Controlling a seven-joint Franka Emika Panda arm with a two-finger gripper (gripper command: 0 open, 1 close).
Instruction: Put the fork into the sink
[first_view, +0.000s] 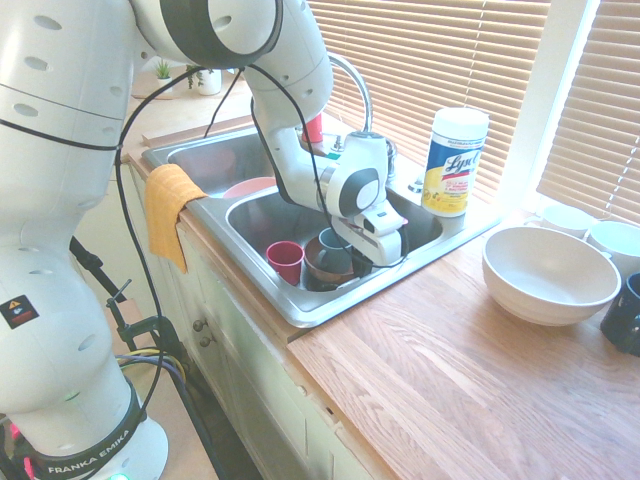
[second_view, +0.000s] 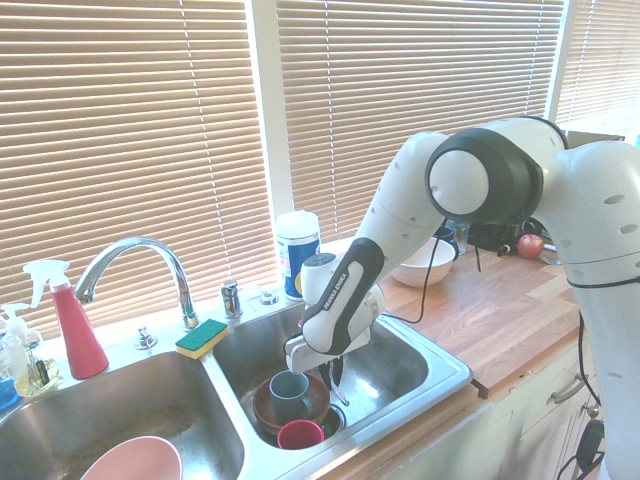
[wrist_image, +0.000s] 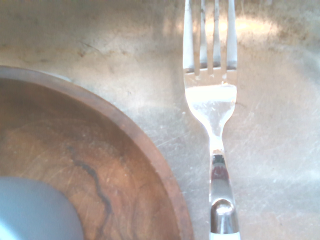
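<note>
Over scratched steel sink (second_view: 440, 375): jaws pinching slim fork (wrist_image: 212, 107), 4 shiny tines, beside round wooden bowl (wrist_image: 100, 165).

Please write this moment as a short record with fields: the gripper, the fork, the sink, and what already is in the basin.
gripper: shut on the fork, pointing down inside the basin
fork: held roughly level, above the basin floor, beside the wooden bowl
sink: steel, two basins
wooden bowl: on the basin floor, a blue-grey cup inside
red cup: next to the bowl
</note>
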